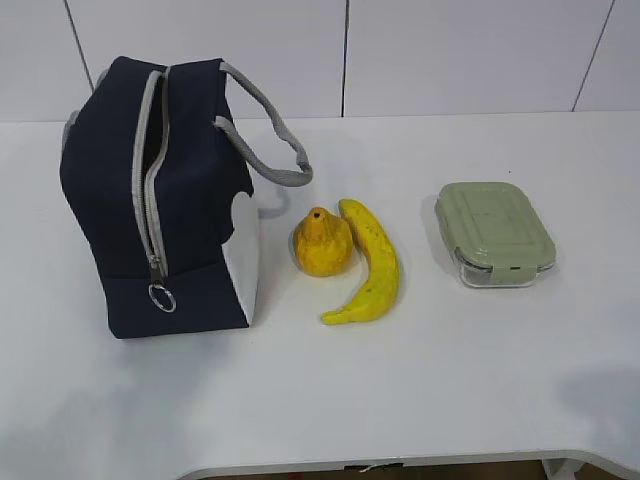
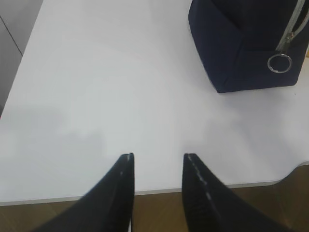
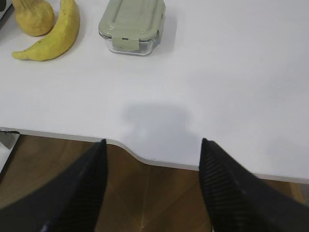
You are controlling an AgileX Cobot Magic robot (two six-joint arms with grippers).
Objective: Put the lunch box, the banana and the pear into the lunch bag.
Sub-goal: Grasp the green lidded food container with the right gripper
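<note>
Both of our grippers hang released over the near edge of the table (image 1: 420,400), holding nothing: our left gripper (image 2: 158,157) shows its two dark fingers parted with bare white tabletop and the table's rim between them, and our right gripper (image 3: 152,142) has its fingers spread wider above the curved front edge and the wooden floor (image 3: 159,193) below. Neither arm appears in the exterior view. Farther in from our left gripper stands the lunch bag (image 1: 160,200), upright on the left of the table, its grey zipper (image 1: 150,170) partly open along the end facing us and the ring pull (image 1: 162,297) hanging low. Just right of the bag sits the pear (image 1: 322,243), close beside the white lower panel, with the banana (image 1: 372,268) curving around its right side, so near that we cannot tell whether they touch. Well apart to the right lies the lunch box (image 1: 494,233), green lid clipped on, flat on the tabletop. Behind everything rises a pale panelled wall (image 1: 450,50).
</note>
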